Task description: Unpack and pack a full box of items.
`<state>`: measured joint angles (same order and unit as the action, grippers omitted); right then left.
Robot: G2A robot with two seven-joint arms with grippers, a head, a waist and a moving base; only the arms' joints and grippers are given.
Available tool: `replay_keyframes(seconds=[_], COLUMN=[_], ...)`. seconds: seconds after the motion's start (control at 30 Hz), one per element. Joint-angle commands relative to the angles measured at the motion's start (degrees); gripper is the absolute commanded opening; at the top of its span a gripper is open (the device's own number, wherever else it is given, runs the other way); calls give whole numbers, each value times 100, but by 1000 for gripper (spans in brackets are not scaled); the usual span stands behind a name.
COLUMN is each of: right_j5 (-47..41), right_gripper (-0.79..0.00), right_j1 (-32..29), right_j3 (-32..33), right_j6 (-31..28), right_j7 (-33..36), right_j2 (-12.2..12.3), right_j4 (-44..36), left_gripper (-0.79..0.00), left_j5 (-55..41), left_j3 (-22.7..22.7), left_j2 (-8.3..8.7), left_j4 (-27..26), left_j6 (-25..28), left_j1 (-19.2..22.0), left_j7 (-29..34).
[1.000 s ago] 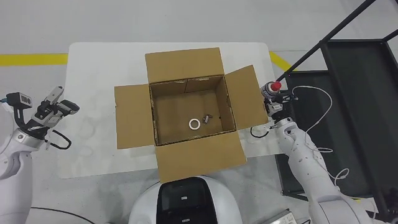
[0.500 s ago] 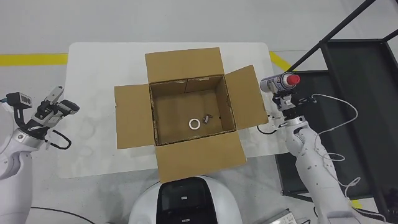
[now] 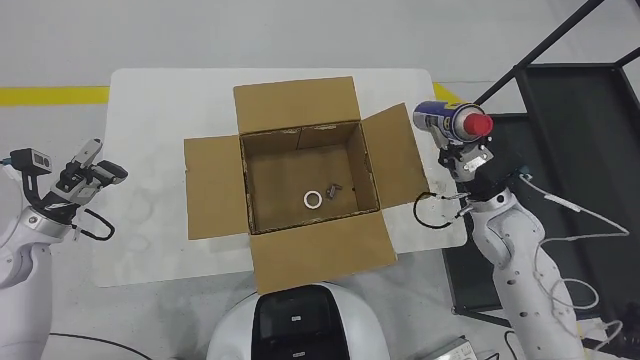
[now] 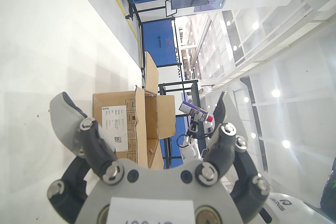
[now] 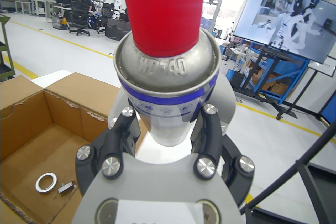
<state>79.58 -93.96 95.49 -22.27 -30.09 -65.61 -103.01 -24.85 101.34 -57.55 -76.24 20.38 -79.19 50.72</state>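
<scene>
Raising the spray can (image 3: 452,120) since a second ago, your right gripper (image 3: 465,152) pinches it tilted beside the box (image 3: 296,110), over the right edge of the table (image 3: 160,110), a black rack (image 3: 580,140) just beyond. Your left gripper (image 3: 104,171) hangs spread past the left edge; a ring (image 3: 313,199) lies on the box floor.

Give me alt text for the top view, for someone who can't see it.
The right hand holds a red-capped spray can sideways over the table edge, beside an open cardboard box. A ring and a small metal piece lie inside the box; the left hand hangs open past the table's other side.
</scene>
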Motion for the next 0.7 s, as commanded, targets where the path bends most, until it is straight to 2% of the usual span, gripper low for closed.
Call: replay_keyframes(seconds=[0.0,0.2,0.3,0.57,0.63,0.67], right_j5=[236,1241,1730,2207,2315,2376], right_gripper=[-785,-785,-785,-773,-631,-517], right_j1=[-80,-218,-107,348,485,549], right_j3=[-129,-720,-1178,-2033,-2195,-2275], right_j6=[-1,-18,115,221,298,333], right_j7=[137,618,1025,1917,2083,2188], right_j2=[-2,-3,-28,-108,-131,-142], right_j4=[-319,-826,-684,-131,40,123], left_gripper=[0,0,0,0,0,0], left_j5=[0,0,0,0,0,0], left_j3=[0,0,0,0,0,0], left_j2=[0,0,0,0,0,0], left_j4=[0,0,0,0,0,0], left_j6=[0,0,0,0,0,0], left_j1=[0,0,0,0,0,0], left_j7=[0,0,0,0,0,0])
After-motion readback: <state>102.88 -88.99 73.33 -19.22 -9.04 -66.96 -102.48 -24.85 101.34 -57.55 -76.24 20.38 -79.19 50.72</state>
